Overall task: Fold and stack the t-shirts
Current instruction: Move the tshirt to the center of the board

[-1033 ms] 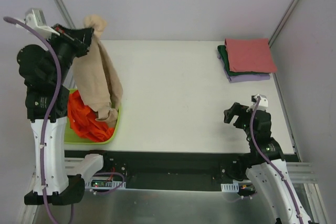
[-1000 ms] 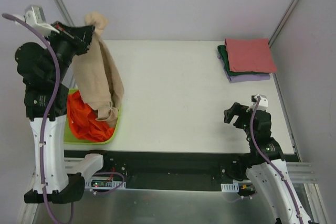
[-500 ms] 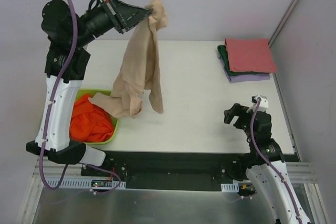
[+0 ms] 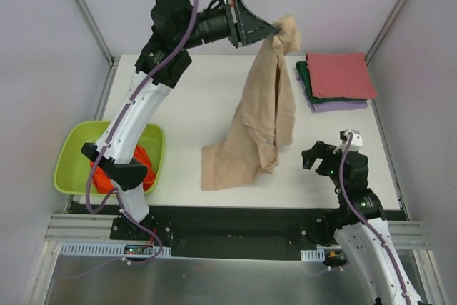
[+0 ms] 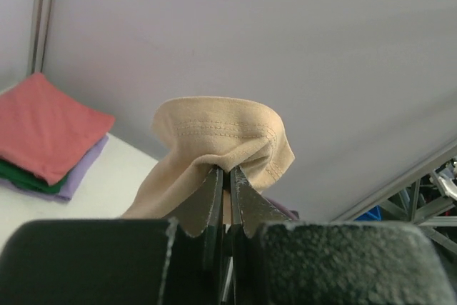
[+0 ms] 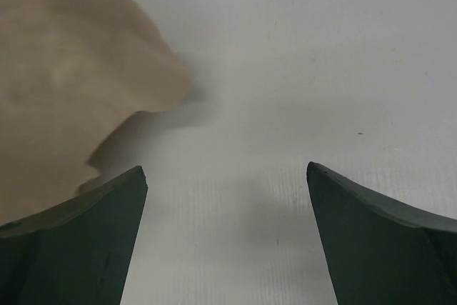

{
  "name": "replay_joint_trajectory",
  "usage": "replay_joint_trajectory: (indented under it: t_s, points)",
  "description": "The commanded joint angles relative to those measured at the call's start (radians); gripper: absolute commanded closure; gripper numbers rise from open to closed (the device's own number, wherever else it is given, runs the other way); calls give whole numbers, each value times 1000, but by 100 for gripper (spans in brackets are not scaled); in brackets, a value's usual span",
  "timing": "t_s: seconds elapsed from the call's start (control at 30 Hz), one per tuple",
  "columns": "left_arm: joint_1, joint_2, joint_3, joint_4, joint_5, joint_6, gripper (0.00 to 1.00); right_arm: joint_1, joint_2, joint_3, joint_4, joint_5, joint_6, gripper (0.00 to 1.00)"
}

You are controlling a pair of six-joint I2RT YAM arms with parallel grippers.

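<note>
Beige t-shirt (image 4: 260, 123) hangs long and crumpled from the left gripper (image 4: 278, 30), which is held high over the far middle of the table (image 4: 200, 98). The shirt's lower end spreads out on the tabletop near the front edge, roughly centre. In the left wrist view the jaws are pinched tight on a bunched fold of hem, with a stitched edge showing above the fingertips (image 5: 214, 198). Orange t-shirt (image 4: 146, 162) lies crumpled in the lime-green basin (image 4: 71, 155) at the front-left corner, partly hidden by the left arm's lower link. The folded stack sits at the far-right corner: pinkish-red shirt (image 4: 339, 74) on top, dark green shirt (image 4: 303, 76) under it, lavender shirt (image 4: 335, 106) at the bottom, edges peeking out. Right gripper (image 4: 312, 156) sits low over the table at front right, just beside the beige shirt's right side. Its jaws are spread wide and hold nothing. Right wrist view shows bare tabletop between the fingers (image 6: 86, 233), beige cloth at the upper left.
</note>
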Motion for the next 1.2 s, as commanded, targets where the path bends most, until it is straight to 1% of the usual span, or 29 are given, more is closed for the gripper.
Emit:
replay_joint_trajectory:
  t_s: [0.0,0.03,0.17,0.2,0.27,0.37,0.47,0.5,0.53,0.6,0.7,0.8,0.83,0.9,0.93,1.0,1.07,1.17]
  points:
    - [-18,-170,-210,74,-126,139,100,-2,15,0,47,-27,-6,4]
    - [-18,-220,-328,74,-188,185,100,-2,15,0,49,-31,-6,4]
    - [-16,-416,-777,71,-522,320,100,-2,38,-2,41,-26,3,4]
    - [-16,-458,-922,72,-618,325,100,-1,48,0,35,-21,9,4]
    - [-15,-521,-1109,71,-723,318,100,-2,78,1,32,-23,29,4]
    - [-11,-592,-1351,72,-783,252,100,-2,164,23,21,-93,46,4]
    - [-11,-624,-1523,69,-797,201,100,-1,247,66,-58,-69,84,4]
    - [-11,-636,-1575,66,-822,181,100,-1,276,81,-91,-58,101,4]
    - [-11,-652,-1615,66,-839,155,100,-2,305,92,-124,-11,127,4]
    - [-11,-682,-1677,71,-842,140,100,-2,347,109,-175,34,160,4]
    - [-11,-719,-1732,71,-866,124,100,-2,391,106,-182,40,226,1]
    - [-11,-750,-1764,84,-869,98,100,-2,411,97,-181,20,310,9]
    - [-11,-756,-1777,93,-866,94,100,-2,410,87,-182,35,331,11]
    - [-11,-773,-1795,107,-862,84,100,-4,401,71,-180,67,370,18]
    - [-11,-774,-1804,113,-853,83,100,-10,397,63,-182,83,385,20]
    - [-11,-779,-1815,123,-836,74,100,-19,391,51,-178,97,419,20]
    - [-11,-779,-1820,132,-819,71,100,-33,391,40,-171,101,457,22]
    - [-11,-776,-1821,135,-811,68,100,-51,396,18,-142,71,506,23]
